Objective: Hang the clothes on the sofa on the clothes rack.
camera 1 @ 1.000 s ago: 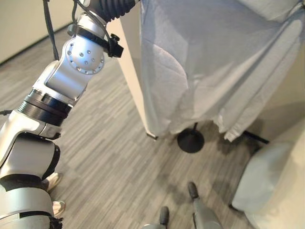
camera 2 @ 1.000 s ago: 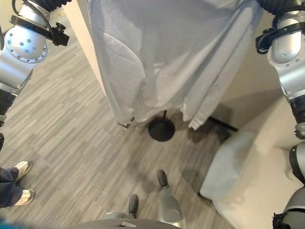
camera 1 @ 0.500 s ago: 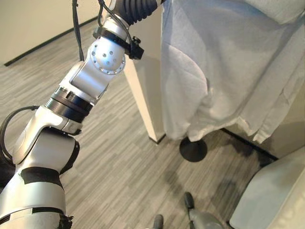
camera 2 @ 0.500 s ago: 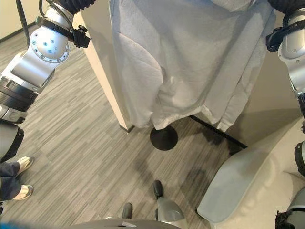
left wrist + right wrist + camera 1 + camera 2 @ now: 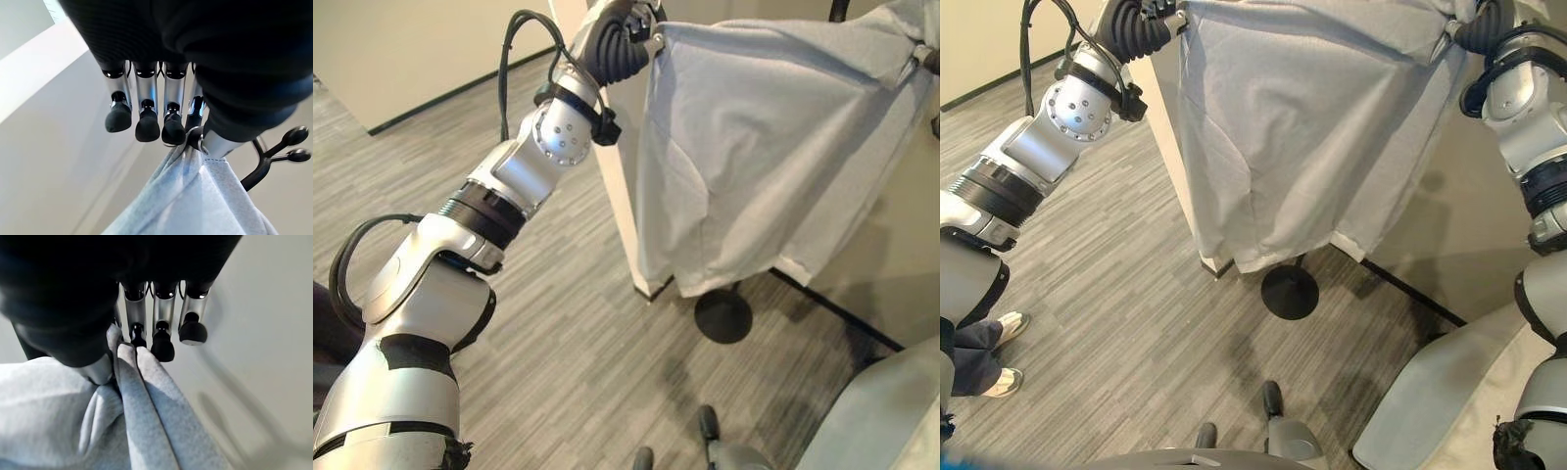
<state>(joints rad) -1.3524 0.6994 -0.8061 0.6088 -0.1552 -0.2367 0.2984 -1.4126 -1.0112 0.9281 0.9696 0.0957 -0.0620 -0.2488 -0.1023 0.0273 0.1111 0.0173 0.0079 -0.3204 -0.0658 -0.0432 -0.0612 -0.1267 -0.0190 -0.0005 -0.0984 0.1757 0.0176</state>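
Observation:
A light blue-grey garment (image 5: 773,147) hangs spread out, held up by its top corners between my two hands. My left hand (image 5: 619,44) grips the left corner, thumb and fingers (image 5: 146,122) pinching the cloth (image 5: 195,196). At the right corner my right hand (image 5: 1479,24) does the same, with a fold of cloth (image 5: 142,401) caught under its fingers (image 5: 161,345). Behind the garment stands the black clothes rack; its round base (image 5: 722,315) shows below the hem and its hooks (image 5: 283,147) are close to the left hand.
A white wall corner (image 5: 622,196) stands just behind the garment's left side. The grey sofa (image 5: 1430,411) fills the lower right. A person's shoes (image 5: 997,333) stand on the striped grey floor at the far left.
The camera has swung upward, bringing both hands and the garment's top edge into view. The garment stays stretched between the two hands in front of the rack.

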